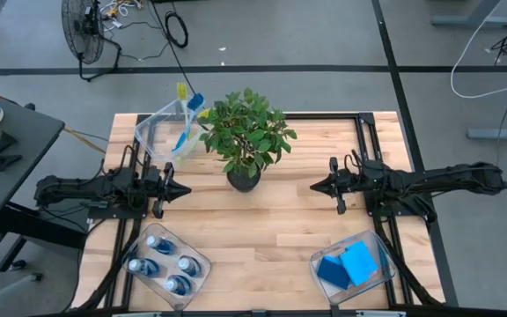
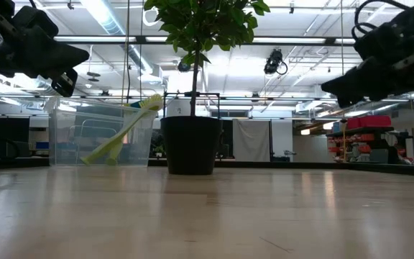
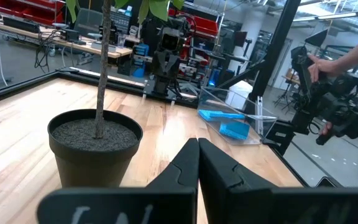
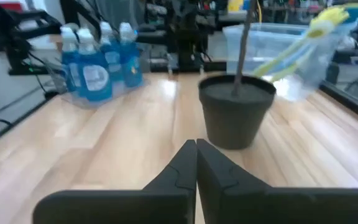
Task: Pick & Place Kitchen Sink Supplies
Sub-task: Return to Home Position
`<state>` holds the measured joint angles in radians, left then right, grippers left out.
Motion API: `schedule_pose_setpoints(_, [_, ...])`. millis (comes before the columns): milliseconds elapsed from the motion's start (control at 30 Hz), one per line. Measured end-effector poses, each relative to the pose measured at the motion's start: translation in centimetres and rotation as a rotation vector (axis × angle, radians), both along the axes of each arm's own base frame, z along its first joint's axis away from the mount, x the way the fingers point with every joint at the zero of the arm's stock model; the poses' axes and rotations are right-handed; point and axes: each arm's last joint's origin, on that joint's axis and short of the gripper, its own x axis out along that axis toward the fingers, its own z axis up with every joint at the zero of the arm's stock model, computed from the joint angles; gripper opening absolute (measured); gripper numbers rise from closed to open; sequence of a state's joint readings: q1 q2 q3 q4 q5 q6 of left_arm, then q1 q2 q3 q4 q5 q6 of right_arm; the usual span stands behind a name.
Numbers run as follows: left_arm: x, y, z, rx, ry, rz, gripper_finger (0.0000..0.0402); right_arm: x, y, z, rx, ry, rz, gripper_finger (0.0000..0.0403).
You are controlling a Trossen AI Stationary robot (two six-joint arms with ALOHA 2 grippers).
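High view, left jaws and right jaws both closed, empty, flanking potted plant (image 1: 245,141), blue bottles (image 4: 96,68) with unreadable labels

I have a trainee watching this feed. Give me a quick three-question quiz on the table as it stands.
1. True or false: the left gripper and the right gripper both have jaws shut on nothing.
2. The blue sponges lie: A) in the left gripper's jaws B) in a clear bin on the right arm's side C) in the right gripper's jaws.
3. Fill in: between the two grippers stands the ____.
Key: 1 true; 2 B; 3 potted plant.
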<state>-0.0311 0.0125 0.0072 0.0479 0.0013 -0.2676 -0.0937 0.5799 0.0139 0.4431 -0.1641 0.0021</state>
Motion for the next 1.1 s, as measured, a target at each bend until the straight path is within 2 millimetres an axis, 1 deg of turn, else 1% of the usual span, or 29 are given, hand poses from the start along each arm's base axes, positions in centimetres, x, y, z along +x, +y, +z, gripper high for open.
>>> schedule_pose_setpoints(67, [0.0,0.0,0.0,0.000,0.000,0.000,0.0007,-0.2,0.1,0.0,-0.003,0.009,-0.003,0.0009])
schedule_pose_setpoints(300, [0.0,0.0,0.0,0.000,0.000,0.000,0.0007,-0.6,0.1,1.0,0.008,-0.081,-0.002,0.0009])
schedule_pose_setpoints(533, [0.0,0.0,0.0,0.000,0.000,0.000,0.0007,-1.3,0.2,1.5,0.004,-0.124,-0.004,0.0009])
schedule_pose_setpoints(867, [0.0,0.0,0.0,0.000,0.000,0.000,0.0007,-2.1,0.5,0.5,0.014,-0.019,0.017,0.0009])
schedule_pose_setpoints(1033, [0.0,0.0,0.0,0.000,0.000,0.000,0.0007,-2.5,0.8,0.1,0.016,0.016,0.052,0.0009])
schedule_pose_setpoints(1100, [0.0,0.0,0.0,0.000,0.000,-0.001,0.0007,-2.7,0.9,0.2,0.007,0.001,0.064,0.0009])
